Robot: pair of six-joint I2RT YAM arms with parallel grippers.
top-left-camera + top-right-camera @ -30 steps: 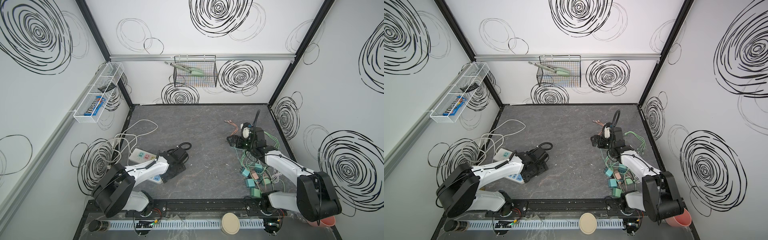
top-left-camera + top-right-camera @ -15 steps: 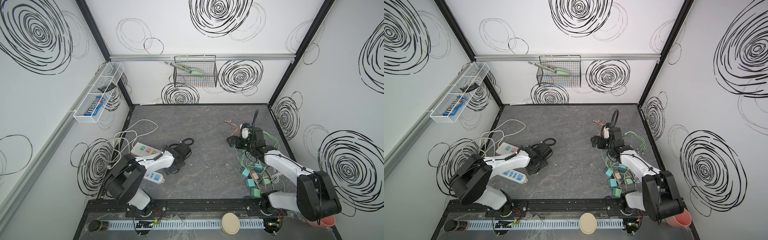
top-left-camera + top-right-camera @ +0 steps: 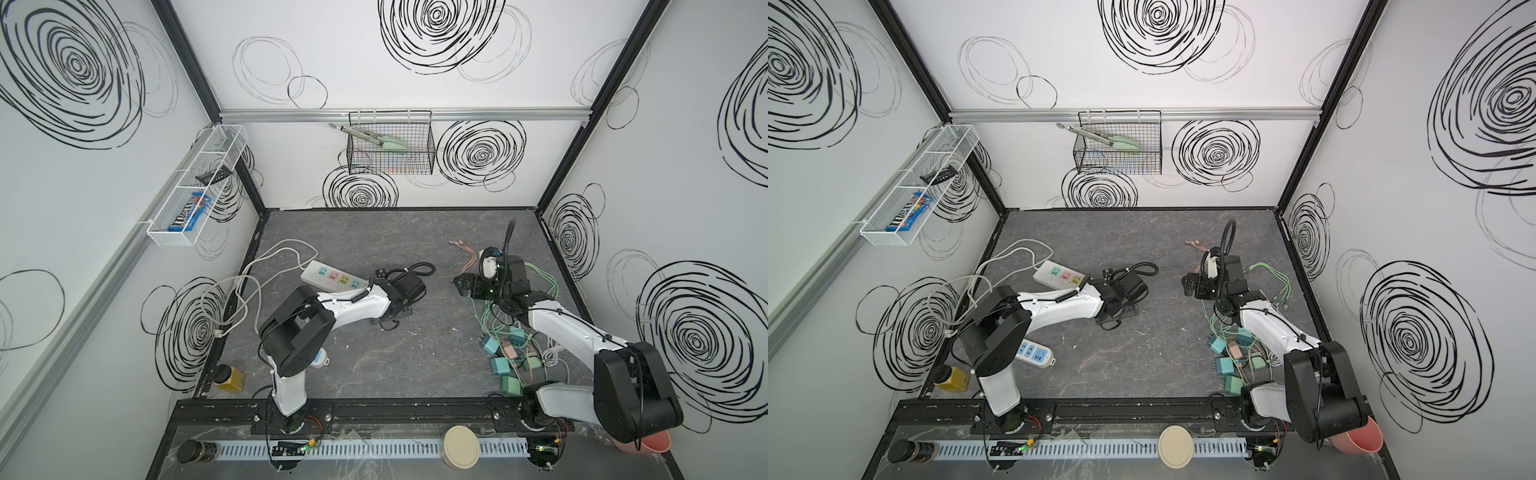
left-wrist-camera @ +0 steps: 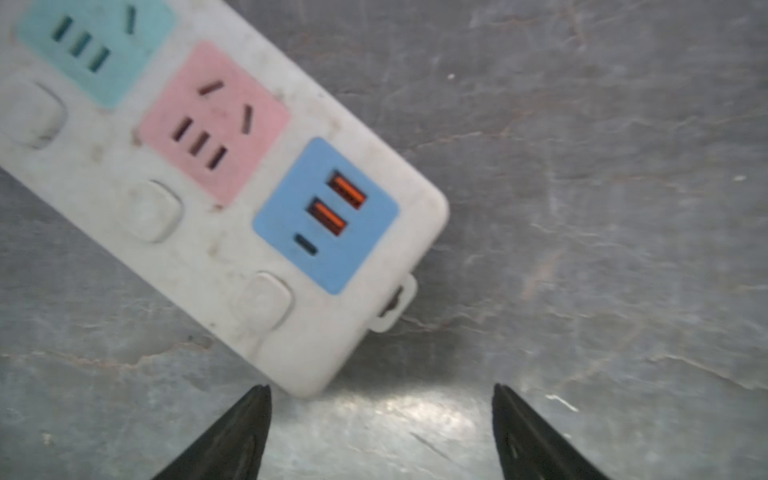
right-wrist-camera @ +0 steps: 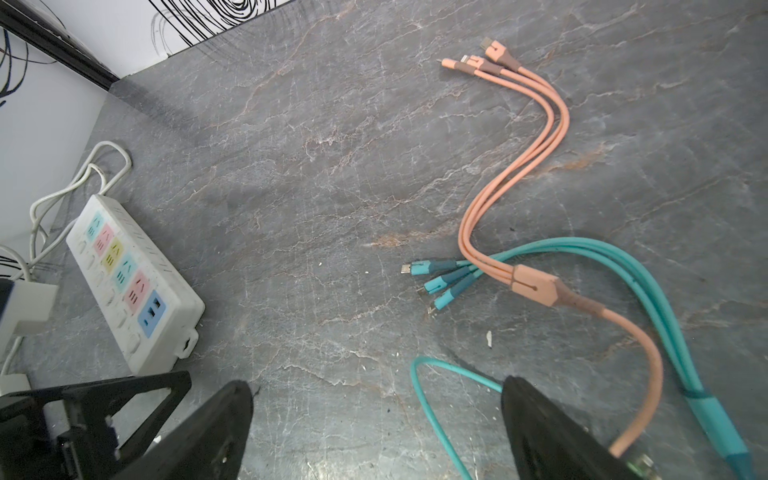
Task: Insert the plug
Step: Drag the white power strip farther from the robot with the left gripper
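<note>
Power strip (image 3: 332, 279) lies at the desk's (image 3: 415, 353) 10 o'clock, one end under the left arm (image 3: 353, 309); left jaws released beside it. Charger plugs (image 3: 490, 345) lie tangled at 4 o'clock, partly hidden by the right arm (image 3: 569, 332); right jaws released.

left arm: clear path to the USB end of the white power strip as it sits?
Likely yes. The left gripper is open and empty, and the power strip's blue USB panel lies just ahead of it on bare tabletop, nothing between them.
</note>
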